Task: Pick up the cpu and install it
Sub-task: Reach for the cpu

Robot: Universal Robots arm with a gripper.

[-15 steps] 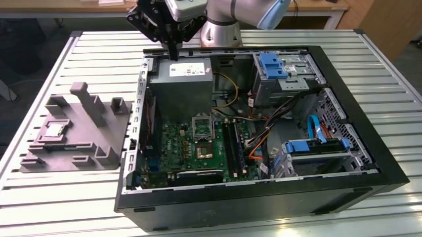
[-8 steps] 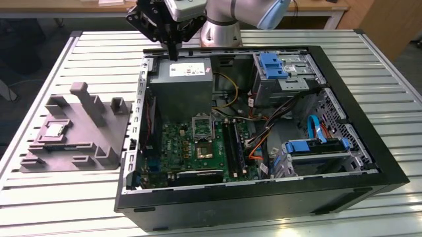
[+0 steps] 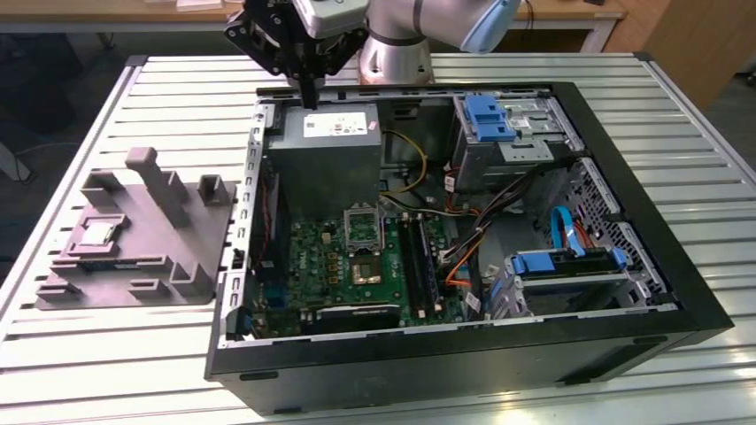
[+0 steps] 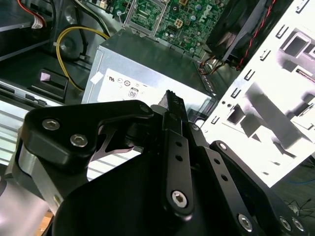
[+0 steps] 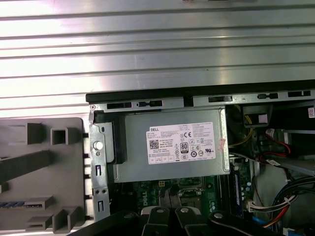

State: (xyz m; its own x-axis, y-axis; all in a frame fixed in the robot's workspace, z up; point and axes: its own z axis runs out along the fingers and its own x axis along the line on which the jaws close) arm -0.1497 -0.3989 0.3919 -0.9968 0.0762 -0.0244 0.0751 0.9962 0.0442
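Currently your gripper (image 3: 307, 97) hangs above power supply (image 3: 331, 155), fingers pinched together on nothing. Cpu (image 3: 95, 235) lies flat in grey tray (image 3: 195, 266) recess, outside case (image 3: 473, 354), well apart from gripper; probably seated there for steady pickup. Socket (image 3: 360, 221) unfilled.

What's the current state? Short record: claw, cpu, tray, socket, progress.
claw: shut, nothing in it, above the power supply at the case's far edge
cpu: lying flat on the grey tray
tray: on the table, outside the case, on the exterior view's left
socket: on the green motherboard, beside the power supply
progress: cpu not picked up
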